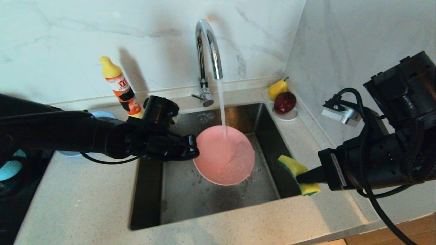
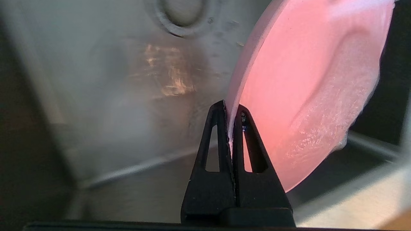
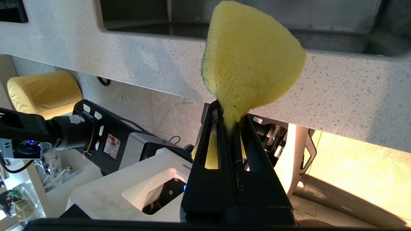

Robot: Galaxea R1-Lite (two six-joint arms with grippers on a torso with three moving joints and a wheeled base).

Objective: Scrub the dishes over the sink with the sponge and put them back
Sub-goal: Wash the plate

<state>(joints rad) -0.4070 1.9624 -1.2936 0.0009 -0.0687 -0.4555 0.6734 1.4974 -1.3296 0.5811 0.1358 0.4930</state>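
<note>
My left gripper (image 1: pixel 196 148) is shut on the left rim of the pink plate (image 1: pixel 224 154) and holds it tilted over the sink (image 1: pixel 211 200). Water from the tap (image 1: pixel 207 44) runs onto the plate's face. In the left wrist view the gripper (image 2: pixel 230 107) pinches the rim of the wet plate (image 2: pixel 308 89) above the drain (image 2: pixel 183 16). At the sink's right edge my right gripper (image 1: pixel 303 178) is shut on the bent yellow-green sponge (image 1: pixel 299 173), a little apart from the plate. In the right wrist view the gripper (image 3: pixel 229 117) squeezes the sponge (image 3: pixel 250 54). A blue plate (image 1: pixel 102 114) lies behind my left arm. A teal dish (image 1: pixel 10 168) shows at far left.
An orange dish-soap bottle (image 1: pixel 121 88) stands on the counter left of the tap. A yellow pear (image 1: pixel 277 88) and a dark red fruit (image 1: pixel 284 102) rest on a white saucer (image 1: pixel 289 117) in the back right corner. Marble walls close the back and right.
</note>
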